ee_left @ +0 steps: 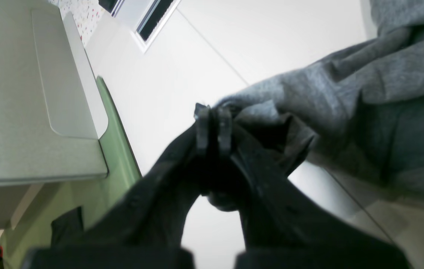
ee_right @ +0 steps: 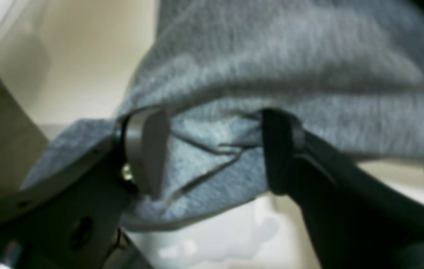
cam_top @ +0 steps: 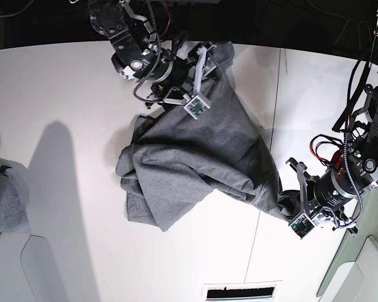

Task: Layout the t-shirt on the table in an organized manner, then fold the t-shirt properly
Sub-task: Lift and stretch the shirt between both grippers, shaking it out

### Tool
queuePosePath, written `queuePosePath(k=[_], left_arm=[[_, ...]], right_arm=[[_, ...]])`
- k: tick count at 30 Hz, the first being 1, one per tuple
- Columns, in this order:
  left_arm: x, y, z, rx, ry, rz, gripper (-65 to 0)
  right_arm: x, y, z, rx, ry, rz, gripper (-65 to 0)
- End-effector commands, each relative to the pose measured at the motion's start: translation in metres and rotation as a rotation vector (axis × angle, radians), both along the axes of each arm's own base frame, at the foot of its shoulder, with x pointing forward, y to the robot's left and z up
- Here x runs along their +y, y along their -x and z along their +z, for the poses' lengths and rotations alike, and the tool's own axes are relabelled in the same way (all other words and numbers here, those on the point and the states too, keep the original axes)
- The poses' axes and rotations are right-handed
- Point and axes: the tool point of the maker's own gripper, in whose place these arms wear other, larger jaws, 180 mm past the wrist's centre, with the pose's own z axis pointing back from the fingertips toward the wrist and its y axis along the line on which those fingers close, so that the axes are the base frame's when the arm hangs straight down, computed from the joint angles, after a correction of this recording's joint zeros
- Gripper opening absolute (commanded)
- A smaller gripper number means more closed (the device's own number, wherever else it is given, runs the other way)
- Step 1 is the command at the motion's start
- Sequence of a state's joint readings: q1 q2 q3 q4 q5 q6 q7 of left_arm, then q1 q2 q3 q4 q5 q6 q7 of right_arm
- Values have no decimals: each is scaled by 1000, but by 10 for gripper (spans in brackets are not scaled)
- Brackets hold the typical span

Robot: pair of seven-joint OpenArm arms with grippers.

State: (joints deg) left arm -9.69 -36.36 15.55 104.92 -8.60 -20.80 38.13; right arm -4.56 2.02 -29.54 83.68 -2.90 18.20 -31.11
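T-shirt apparently drapes between spread right claw.

Bright, even overhead view; both wrist views soft, the right blurriest.

I am working in what is looking like a robotics lab: my two arms are reaching over a wide, bare white desk with exposed cables trailing from my joints. A dark backdrop is closing off the far edge, and small labelled camera modules are riding on my wrists.
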Motion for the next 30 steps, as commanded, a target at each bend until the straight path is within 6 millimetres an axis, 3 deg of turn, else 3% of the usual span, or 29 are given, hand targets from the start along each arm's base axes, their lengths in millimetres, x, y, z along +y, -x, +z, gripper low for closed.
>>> queuePosePath(k=[1,4,8,9,11,14,19,23,27,30], left_arm=[[4,-9,20,-61,-2,3,-650],[4,-9,21,-64,-3,4,-650],[7,-10,22,-67,-16,6,-650],[8,-10,22,-69,-22,8,-650],[13,-11,26,-75,-38,11,-650],[24,-16,38,-100,-65,22,-650],[50,-33,79,-216,-70,118,-650],[64,-42,109,-282,-72,149,-650],[78,-42,137,-332,-13,198,-650],[75,-33,158,-349,41,208,-650]], right_arm=[[0,-2,-4,-14,39,4,-249],[-15,-7,-20,-71,175,-14,-282],[-40,-30,-15,-197,308,-70,-612],[-46,-37,-11,-235,342,-72,-650],[-58,-50,2,-300,390,-87,-650],[-79,-78,39,-408,390,-164,-650],[-132,-126,118,-595,399,-317,-650],[-178,-159,169,-687,369,-441,-650],[-221,-189,206,-703,281,-559,-650],[-240,-198,223,-676,163,-576,-650]])
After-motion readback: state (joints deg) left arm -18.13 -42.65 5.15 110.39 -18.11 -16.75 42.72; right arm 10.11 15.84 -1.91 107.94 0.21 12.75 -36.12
